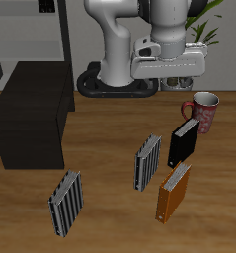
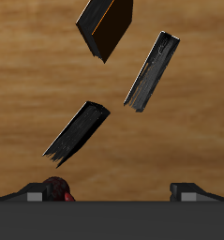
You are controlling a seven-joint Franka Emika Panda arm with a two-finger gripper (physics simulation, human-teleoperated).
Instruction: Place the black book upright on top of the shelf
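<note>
Exterior view: the Franka arm stands at the back of the wooden worktop (image 1: 110, 138), with its end effector (image 1: 177, 81) held high above the surface, over the area just behind the mug and the black book. Its two short fingers hang down with an empty gap between them, nothing gripped; the wrist view shows the fingertips (image 2: 31, 192) set far apart at opposite sides, so the end effector is wide.

The black book (image 1: 183, 144) stands upright on the worktop, just in front of the dark red mug (image 1: 202, 111) and close to it; whether they touch cannot be told. In the wrist view the same book (image 2: 78, 132) appears as a thin black slab with the red mug (image 2: 56, 189) beyond one end of it.

An orange-brown book (image 1: 172, 192) stands nearer the worktop's front edge, just in front of the black book. A grey striped book (image 1: 147, 161) stands beside these two, toward the middle of the worktop, and a second grey striped book (image 1: 65, 203) stands well apart, nearer the front edge and closer to the shelf.

The shelf (image 1: 31, 121), a low black cabinet with a flat top, sits on the opposite side of the worktop from the black book, well apart from it. Behind it rises a light grey open-frame rack (image 1: 36, 30). A potted plant (image 1: 203, 30) stands behind the arm.
</note>
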